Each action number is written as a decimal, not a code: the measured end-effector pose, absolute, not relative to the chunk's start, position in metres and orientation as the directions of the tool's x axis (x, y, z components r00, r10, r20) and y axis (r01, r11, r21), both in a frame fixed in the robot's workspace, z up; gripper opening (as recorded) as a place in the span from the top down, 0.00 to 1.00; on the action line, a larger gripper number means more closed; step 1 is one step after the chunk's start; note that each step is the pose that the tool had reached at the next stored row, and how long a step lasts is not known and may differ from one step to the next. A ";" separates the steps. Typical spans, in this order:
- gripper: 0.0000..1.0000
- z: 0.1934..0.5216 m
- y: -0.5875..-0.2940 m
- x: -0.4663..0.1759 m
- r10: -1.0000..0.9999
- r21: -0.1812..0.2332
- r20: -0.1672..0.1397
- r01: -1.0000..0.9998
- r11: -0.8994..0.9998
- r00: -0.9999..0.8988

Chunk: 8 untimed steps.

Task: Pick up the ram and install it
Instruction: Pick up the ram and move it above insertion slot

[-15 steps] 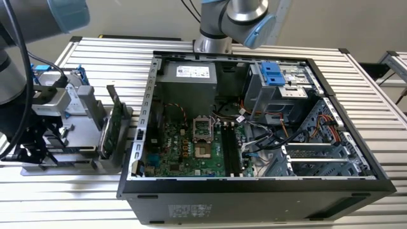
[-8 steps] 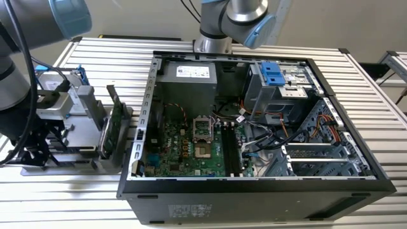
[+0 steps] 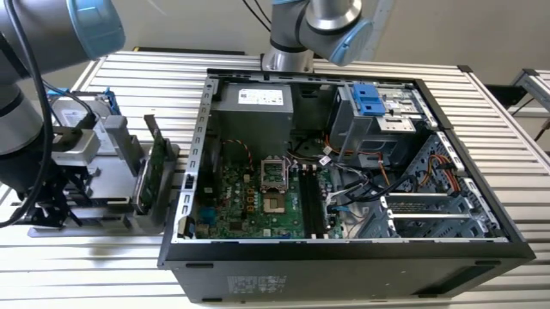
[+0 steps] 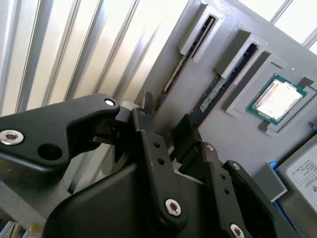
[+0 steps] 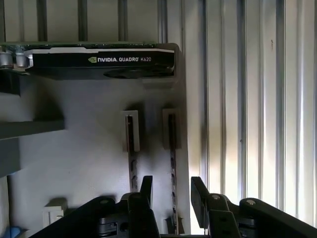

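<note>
Gripper (image 5: 172,196), black and two-fingered, hangs over a grey plastic holder tray (image 5: 89,163) on a ribbed metal table (image 5: 247,99). Jaws stand apart, holding nothing. The ram (image 5: 172,163), a slim dark circuit-board stick, stands edge-on in the tray's outermost slot, in line with the jaw gap. A second stick (image 5: 131,148) occupies the neighbouring slot.

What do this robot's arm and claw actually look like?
The arm is smooth silver-grey tubes joined by rounded joints with light blue caps. Black cables run alongside it. The claw is matte black: two flat fingers on hinged links, fastened with small silver screws.
</note>
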<state>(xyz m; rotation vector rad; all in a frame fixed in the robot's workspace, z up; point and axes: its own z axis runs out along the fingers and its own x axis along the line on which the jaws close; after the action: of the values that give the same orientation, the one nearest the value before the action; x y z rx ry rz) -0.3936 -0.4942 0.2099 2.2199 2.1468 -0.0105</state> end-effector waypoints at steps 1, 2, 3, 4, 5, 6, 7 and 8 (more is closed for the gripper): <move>0.00 0.209 -0.494 -0.394 0.999 0.034 -0.042 0.999 -0.033 0.034; 0.00 0.208 -0.494 -0.395 0.999 0.034 -0.042 0.999 -0.033 0.034; 0.00 0.207 -0.494 -0.395 0.999 0.034 -0.042 0.999 -0.033 0.034; 0.00 0.206 -0.494 -0.395 0.999 0.034 -0.042 0.999 -0.033 0.034; 0.00 0.206 -0.494 -0.396 0.999 0.034 -0.043 0.999 -0.033 0.034; 0.00 0.205 -0.494 -0.396 0.998 0.034 -0.043 0.999 -0.033 0.034; 0.00 0.204 -0.494 -0.396 0.998 0.034 -0.044 0.999 -0.033 0.034; 0.00 0.203 -0.494 -0.397 0.998 0.034 -0.044 0.999 -0.033 0.034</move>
<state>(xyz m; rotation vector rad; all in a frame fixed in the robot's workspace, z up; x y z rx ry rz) -0.3967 -0.4942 0.2031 2.2189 2.1461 -0.0126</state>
